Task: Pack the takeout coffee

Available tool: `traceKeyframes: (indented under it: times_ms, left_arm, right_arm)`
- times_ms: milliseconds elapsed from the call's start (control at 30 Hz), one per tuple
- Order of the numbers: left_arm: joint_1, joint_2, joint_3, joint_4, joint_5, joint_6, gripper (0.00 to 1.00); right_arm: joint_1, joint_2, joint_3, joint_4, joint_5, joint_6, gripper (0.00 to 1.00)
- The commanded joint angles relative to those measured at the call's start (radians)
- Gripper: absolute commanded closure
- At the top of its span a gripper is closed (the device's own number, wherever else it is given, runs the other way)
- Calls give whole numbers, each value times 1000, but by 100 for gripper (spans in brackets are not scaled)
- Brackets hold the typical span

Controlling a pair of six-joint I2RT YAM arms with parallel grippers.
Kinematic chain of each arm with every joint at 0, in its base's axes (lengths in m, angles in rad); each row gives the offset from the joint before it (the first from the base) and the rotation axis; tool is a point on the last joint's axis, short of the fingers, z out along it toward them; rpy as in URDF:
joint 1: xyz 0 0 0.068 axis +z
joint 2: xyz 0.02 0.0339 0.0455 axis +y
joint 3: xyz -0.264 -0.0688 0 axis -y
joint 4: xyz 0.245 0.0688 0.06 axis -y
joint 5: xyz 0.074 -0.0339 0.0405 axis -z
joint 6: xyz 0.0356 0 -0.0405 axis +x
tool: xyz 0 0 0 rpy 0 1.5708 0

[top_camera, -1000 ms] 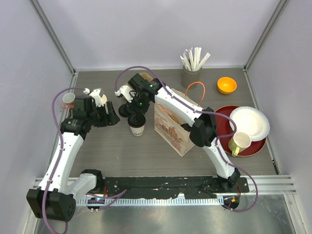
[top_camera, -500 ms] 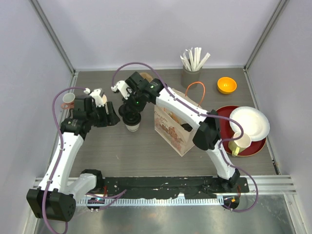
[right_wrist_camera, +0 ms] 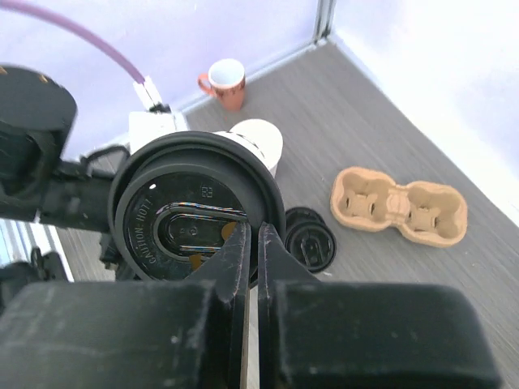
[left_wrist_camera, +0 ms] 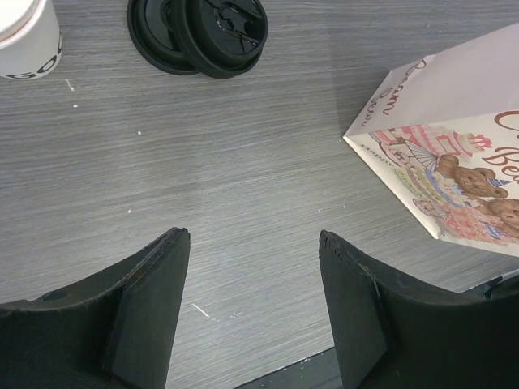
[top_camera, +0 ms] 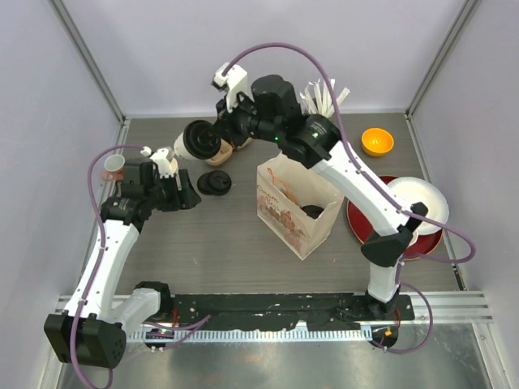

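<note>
Lidded coffee cup (top_camera: 198, 141) hangs above the bench (top_camera: 235, 251), at 10 o'clock from the open paper bag (top_camera: 293, 212), pinched at its rim by the closed right tool (right_wrist_camera: 252, 237). Left tool (left_wrist_camera: 253, 239) gapes, holding nothing. Pickup judged done; bagging not yet done.

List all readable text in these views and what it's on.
"CAUTION HOT": embossed around the black lid of the takeout coffee, right wrist view.
"BO": on the cream cup, rest cut off by the frame edge.
"Be": large brown letters on the paper bag, rest cut off.
Cursive line along the bag's fold: not legible.
Small square mark on the lid: too small to read.
Top view: nothing legible.
</note>
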Motion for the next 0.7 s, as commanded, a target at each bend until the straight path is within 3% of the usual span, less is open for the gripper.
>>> traceKeyframes:
  times_ms: [0,400,667]
  left_arm:
    - [6,-13,5,35,49,14,31]
    - [6,-1,-2,38,74,13,31]
    - [6,4,-5,38,77,11,31]
  right_arm:
    - [0,-104,3,103,73,89,99]
    - [-10,-329,-42,17,294,86,99]
    - [-12,-443,-100,-98,583,51,99]
